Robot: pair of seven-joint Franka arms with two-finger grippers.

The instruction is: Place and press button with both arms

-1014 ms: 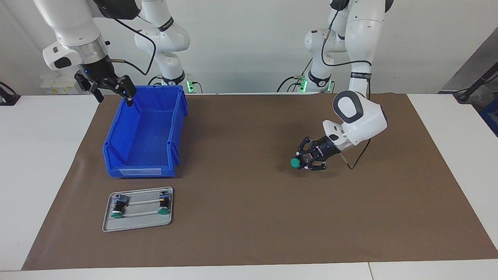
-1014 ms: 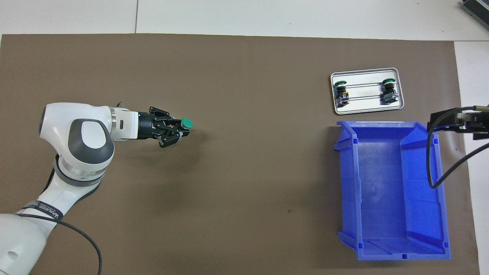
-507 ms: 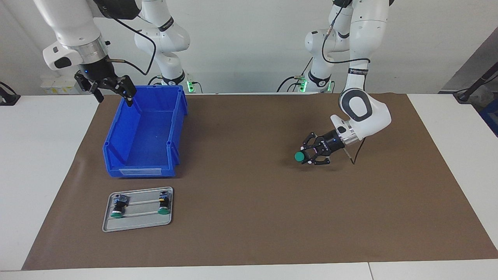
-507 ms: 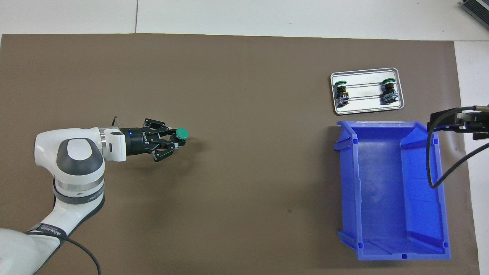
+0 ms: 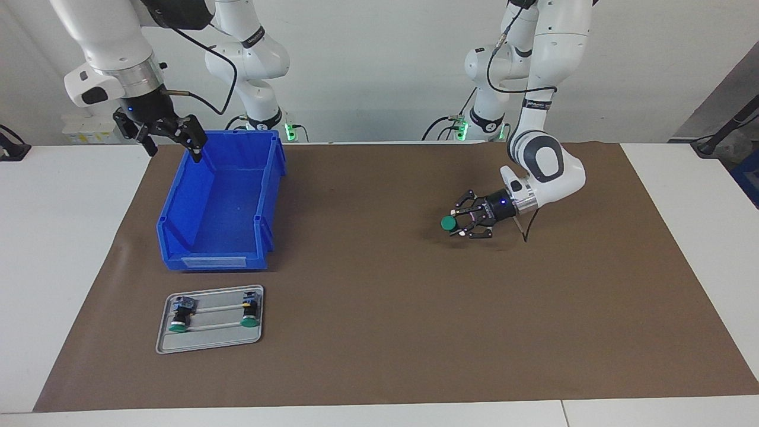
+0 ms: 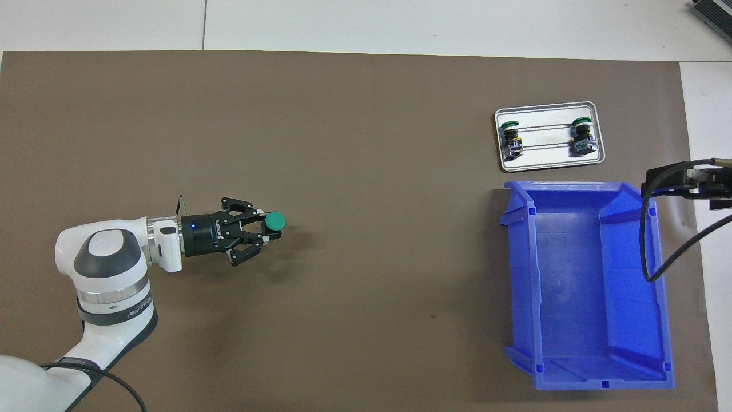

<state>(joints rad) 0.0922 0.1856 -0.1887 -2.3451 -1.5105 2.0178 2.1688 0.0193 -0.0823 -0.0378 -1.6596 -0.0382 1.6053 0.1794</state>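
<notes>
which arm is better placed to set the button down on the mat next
Left, probably: its pincer is already shut on the button, low over the brown mat. The right pincer waits open over the blue bin's rim.

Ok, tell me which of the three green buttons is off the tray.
The button clamped in the left gripper, held above the brown mat. The other two buttons lie on the metal tray beside the blue bin.
</notes>
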